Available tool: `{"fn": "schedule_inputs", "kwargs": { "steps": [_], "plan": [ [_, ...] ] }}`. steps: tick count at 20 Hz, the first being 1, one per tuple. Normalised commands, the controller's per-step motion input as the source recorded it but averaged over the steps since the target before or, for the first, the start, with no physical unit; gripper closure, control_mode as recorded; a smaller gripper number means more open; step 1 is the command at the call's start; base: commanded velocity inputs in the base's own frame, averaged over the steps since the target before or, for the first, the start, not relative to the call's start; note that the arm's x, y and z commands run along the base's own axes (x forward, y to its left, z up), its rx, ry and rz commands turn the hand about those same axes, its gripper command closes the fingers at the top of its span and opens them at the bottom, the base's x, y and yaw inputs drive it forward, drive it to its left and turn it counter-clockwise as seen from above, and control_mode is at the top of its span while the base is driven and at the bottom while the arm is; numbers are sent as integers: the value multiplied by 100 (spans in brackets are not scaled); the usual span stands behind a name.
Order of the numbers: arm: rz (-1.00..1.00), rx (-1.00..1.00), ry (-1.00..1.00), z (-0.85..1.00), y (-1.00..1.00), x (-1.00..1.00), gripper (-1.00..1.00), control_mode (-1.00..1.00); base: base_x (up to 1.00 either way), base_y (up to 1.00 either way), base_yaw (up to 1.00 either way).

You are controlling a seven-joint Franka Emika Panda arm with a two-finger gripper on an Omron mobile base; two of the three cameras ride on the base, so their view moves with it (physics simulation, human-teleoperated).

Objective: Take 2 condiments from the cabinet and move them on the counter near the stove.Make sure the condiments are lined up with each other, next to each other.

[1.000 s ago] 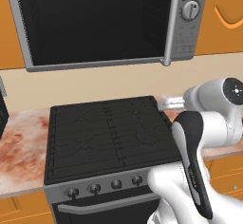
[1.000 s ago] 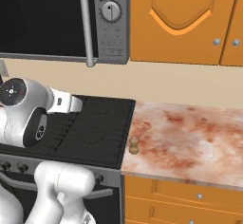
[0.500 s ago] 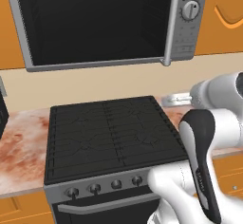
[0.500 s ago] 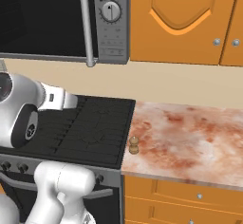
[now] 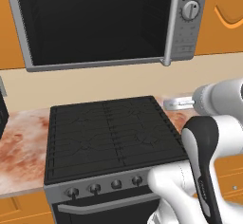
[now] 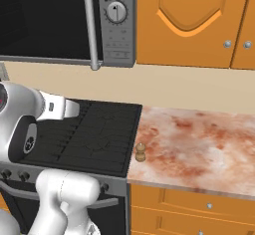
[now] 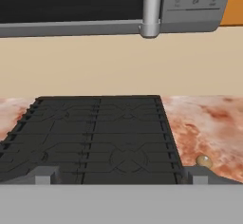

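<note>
pepper mill (image 6: 141,152): you've got it lower middle, upright on the bench (image 6: 199,144), beside the stove (image 6: 89,134)
end effector (image 7: 121,175): open, nothing held

Steel microwave (image 5: 99,23) with dark glass door hangs on a plain beige wall (image 6: 199,92). Orange panelled cupboard doors (image 6: 191,20) to its right, small round knobs. More orange cupboard fronts (image 6: 199,206) below. Even, flat light.

One pepper mill (image 6: 141,152) (on counter (image 6: 199,144)), one stove (image 6: 94,134), one microwave (image 6: 64,20).
</note>
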Motion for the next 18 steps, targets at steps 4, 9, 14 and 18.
{"fn": "schedule_inputs", "kwargs": {
  "steps": [4,9,14,18],
  "plan": [
    [0,0,0,0,0,0,-100,-100,0,0,0],
    [0,0,0,0,0,0,-100,100,-15,-8,-14],
    [0,0,0,0,0,0,-100,100,-75,-53,-48],
    [0,0,0,0,0,0,-100,100,-100,-64,-30]
  ]
}}
